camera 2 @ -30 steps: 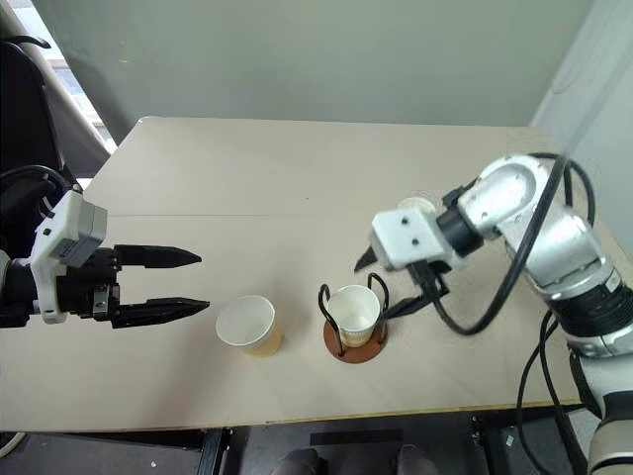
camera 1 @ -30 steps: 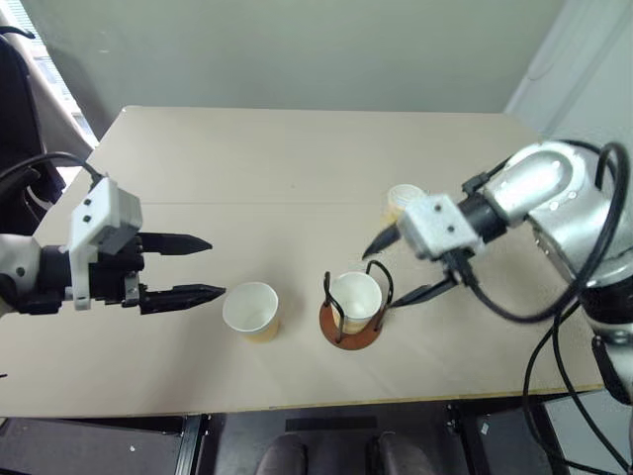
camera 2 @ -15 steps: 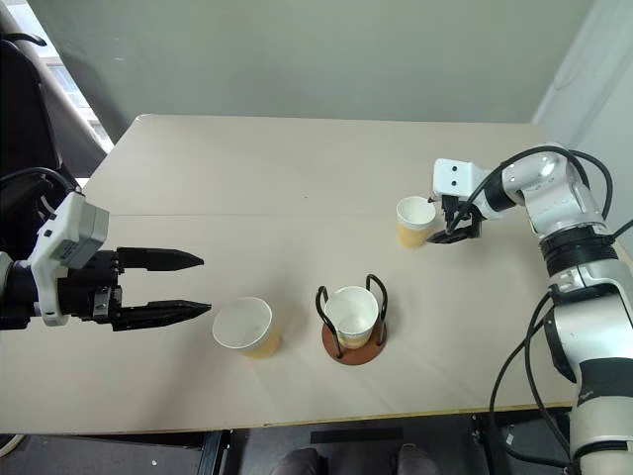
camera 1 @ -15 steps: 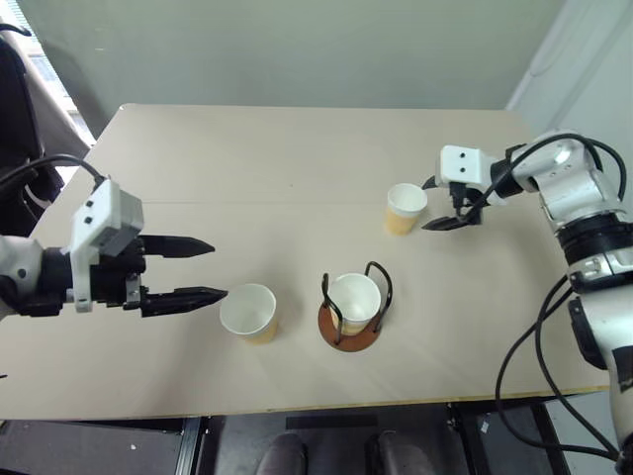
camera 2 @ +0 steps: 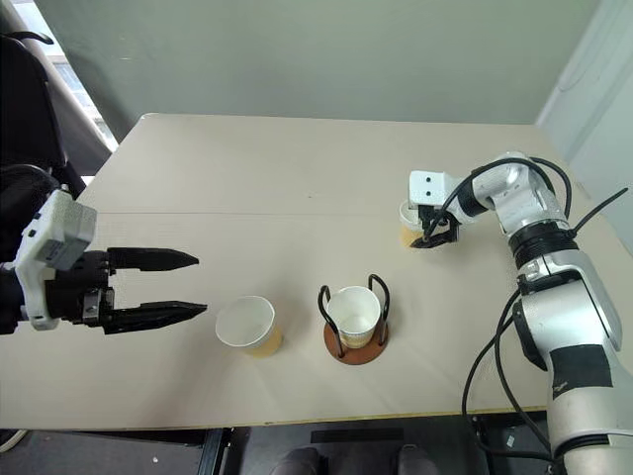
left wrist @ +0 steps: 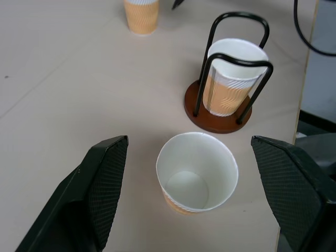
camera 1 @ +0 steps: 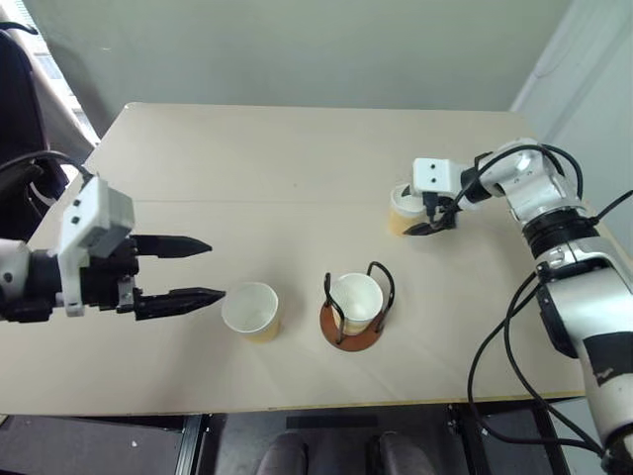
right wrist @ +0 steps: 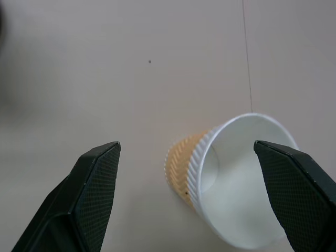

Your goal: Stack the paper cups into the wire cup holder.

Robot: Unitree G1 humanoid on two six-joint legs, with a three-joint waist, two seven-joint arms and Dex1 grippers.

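Observation:
Three tan paper cups stand upright on the beige table (camera 1: 297, 158). One cup (camera 1: 354, 297) sits inside the wire cup holder (camera 1: 351, 334), which has a reddish-brown base and black loops. A second cup (camera 1: 249, 310) stands loose just left of the holder. My left gripper (camera 1: 211, 269) is open, with its tips level with this cup (left wrist: 195, 170) and a little short of it. The third cup (camera 1: 402, 212) stands at the far right. My right gripper (right wrist: 184, 149) is open around that cup (right wrist: 236, 178), which sits closer to one finger with no contact visible. The gripper's white housing partly hides this cup.
A dark chair (camera 1: 15, 89) stands beyond the table's left edge. Black cables hang along my right arm (camera 1: 534, 198) past the table's right edge. The front edge runs close below the holder and the loose cup.
My right arm has swung away from the wire cup holder, out to the far right cup, and now brackets it. The left gripper and all three cups have stayed put.

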